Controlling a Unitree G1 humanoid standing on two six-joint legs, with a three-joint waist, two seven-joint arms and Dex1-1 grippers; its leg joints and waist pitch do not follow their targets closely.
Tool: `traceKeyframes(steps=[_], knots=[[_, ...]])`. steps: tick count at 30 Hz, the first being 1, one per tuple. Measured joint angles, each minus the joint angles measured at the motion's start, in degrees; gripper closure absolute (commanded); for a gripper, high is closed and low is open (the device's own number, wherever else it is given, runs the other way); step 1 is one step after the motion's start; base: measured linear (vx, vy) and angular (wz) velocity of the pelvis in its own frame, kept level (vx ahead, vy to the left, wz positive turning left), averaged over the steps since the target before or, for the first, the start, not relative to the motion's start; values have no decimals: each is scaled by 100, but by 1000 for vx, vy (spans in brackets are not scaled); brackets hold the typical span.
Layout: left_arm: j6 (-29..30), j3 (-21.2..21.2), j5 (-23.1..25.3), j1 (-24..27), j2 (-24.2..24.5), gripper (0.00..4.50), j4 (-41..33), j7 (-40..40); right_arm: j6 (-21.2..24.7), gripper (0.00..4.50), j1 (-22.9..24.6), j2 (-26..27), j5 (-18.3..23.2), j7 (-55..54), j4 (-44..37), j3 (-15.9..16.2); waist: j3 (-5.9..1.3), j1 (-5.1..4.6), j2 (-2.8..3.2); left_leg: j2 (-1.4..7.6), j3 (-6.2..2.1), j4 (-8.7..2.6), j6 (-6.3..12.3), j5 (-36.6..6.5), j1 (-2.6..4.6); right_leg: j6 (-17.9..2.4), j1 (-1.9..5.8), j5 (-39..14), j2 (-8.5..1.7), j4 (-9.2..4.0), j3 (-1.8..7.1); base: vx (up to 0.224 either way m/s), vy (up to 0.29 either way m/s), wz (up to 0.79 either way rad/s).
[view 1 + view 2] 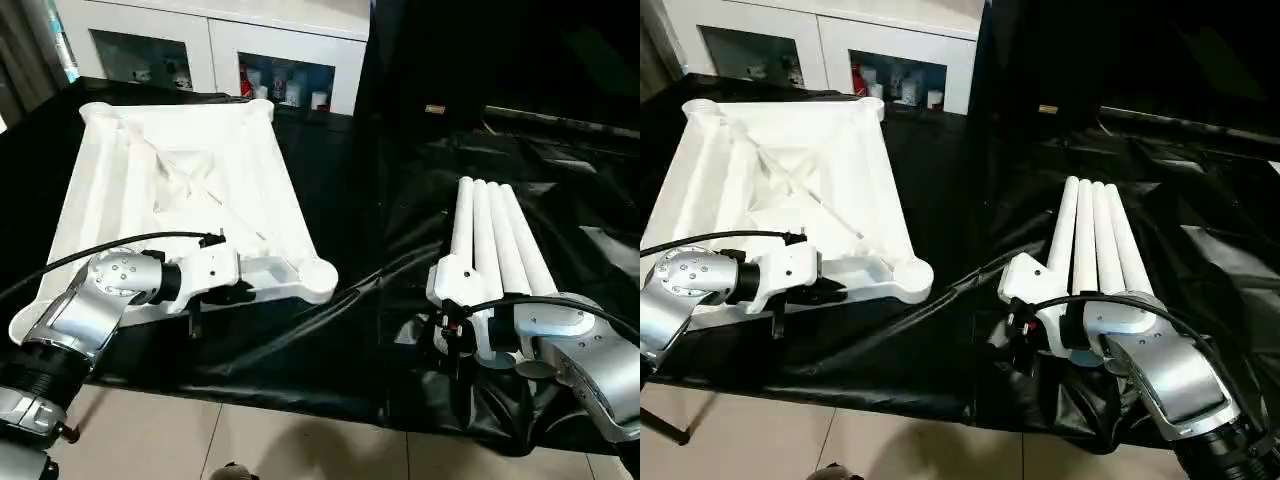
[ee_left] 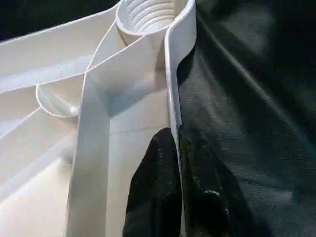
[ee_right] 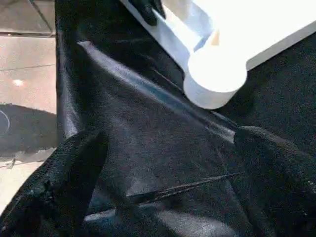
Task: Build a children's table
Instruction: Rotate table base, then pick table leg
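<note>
Left claw point(image 2: 177, 187) was clamped on the near rim of the upturned white tabletop point(image 1: 190, 190), close to its near-right corner socket point(image 2: 150, 15). Right claw point(image 3: 168, 187) hung wide open, empty, over the black-draped surface point(image 1: 350, 340). Four white legs point(image 1: 495, 250) lay bundled side by side at about three o'clock from the tabletop, well apart from it.

Cabinet point(image 1: 210, 45) contents too small
</note>
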Motion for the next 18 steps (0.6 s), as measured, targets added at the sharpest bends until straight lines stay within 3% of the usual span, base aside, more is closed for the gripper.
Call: traceKeyframes(steps=[6, 9, 10, 13, 15, 18], knots=[[639, 551, -759, 52, 92, 352, -860, -173, 63, 0, -169, 402, -27, -718, 61, -407, 2, 17, -7, 1, 1, -1, -23, -1, 10, -7, 1, 5, 0, 6, 0, 0, 0, 0], [1054, 968, -1077, 12, 152, 332, -1223, -46, 632, 0, -486, 689, -330, -1602, 201, -536, 4, -21, -1, 2, 1, -2, -36, 8, 15, -16, 3, 15, 1, 9, 0, 0, 0, 0], [1141, 1083, -1071, -57, 152, 307, -1332, 113, 938, 0, -610, 821, -446, -1918, 247, -615, 3, -32, -2, 2, 1, -3, -40, 10, 14, -17, 3, 17, 2, 10, -1, 0, 0, 0], [1494, 1230, -1065, -79, 115, 300, -1712, 468, 1660, 0, -943, 1182, -593, -2548, 494, -747, 3, -54, -2, 1, 1, -3, -43, 12, 17, -16, 6, 19, 1, 9, 1, 0, 0, 0], [1732, 1189, -1080, 17, -2, 300, -2029, 533, 2059, 0, -1142, 1460, -628, -2932, 713, -906, 3, -66, -2, 0, 3, -4, -61, 23, 13, -16, 4, 19, 1, 7, 2, 0, 0, 0], [2058, 983, -1080, 255, -175, 300, -2398, 614, 2688, 0, -1414, 1895, -623, -3652, 1056, -1434, 3, -76, -3, 0, 3, -7, -66, 27, 2, -16, -5, 19, 1, 4, 1, 0, 0, 0]])
